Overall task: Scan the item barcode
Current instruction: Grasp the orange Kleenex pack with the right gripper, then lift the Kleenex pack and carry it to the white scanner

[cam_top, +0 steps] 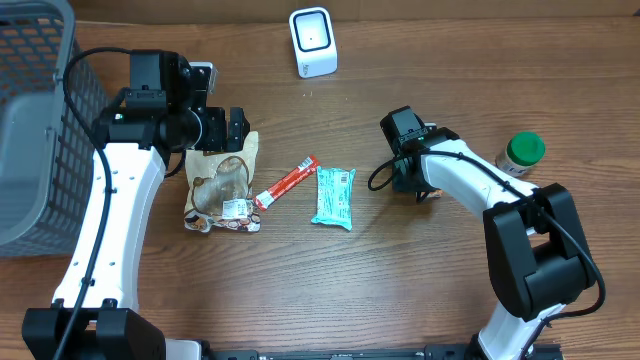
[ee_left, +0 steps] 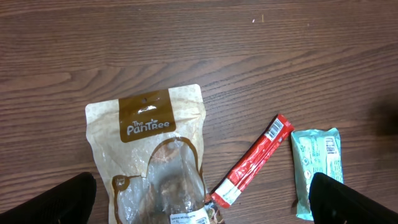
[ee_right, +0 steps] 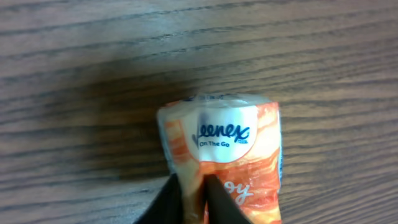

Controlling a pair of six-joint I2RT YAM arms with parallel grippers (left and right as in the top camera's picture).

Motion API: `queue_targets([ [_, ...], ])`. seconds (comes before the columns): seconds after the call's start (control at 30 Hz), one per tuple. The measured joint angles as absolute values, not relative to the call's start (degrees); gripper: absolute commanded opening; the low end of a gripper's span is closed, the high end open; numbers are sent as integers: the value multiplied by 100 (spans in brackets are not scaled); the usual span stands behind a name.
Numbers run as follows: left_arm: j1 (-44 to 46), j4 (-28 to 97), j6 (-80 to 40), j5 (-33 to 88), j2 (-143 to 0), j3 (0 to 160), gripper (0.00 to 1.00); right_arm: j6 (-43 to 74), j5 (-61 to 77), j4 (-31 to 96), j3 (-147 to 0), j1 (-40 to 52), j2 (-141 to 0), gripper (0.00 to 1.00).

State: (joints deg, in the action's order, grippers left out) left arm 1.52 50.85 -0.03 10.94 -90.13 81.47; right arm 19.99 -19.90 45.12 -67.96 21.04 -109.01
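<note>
Orange tissue pack (ee_right: 227,143) clamped at its near edge in the right hand (ee_right: 193,190)

The worktop (cam_top: 400,290) carries one brown snack pouch (cam_top: 222,185), one red stick packet (cam_top: 286,183), one teal wrapped bar (cam_top: 334,197), one orange tissue pack (ee_right: 224,155), one green-lidded jar (cam_top: 522,153), one white scanner (cam_top: 313,42) and one grey mesh basket (cam_top: 45,70).

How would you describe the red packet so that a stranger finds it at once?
Start at the grey basket on the left and move right past the brown-and-cream pouch. The red packet lies slanted between that pouch and the teal wrapper. It alone is thin, long and red.
</note>
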Motion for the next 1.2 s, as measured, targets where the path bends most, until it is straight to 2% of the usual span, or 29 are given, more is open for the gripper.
queue_targets([
  [0.17, 152, 5085, -3, 1096, -9013, 8147, 100, 1929, -1988, 4713, -6829, 2104, -10895, 4],
  [0.4, 152, 5083, -3, 1094, -9013, 8147, 100, 1772, -1612, 5706, -7577, 2102, -10814, 4],
  [0.63, 152, 5085, -3, 1096, -9013, 8147, 100, 1385, 128, 5806, -8018, 1872, -9808, 4],
  [0.83, 152, 5085, -3, 1096, -9013, 8147, 100, 899, 1745, 5739, -7933, 1415, -9810, 4],
  [1.2, 152, 5085, -3, 1096, -9013, 8147, 100, 521, 3653, 4895, -7120, 1151, -9815, 4],
])
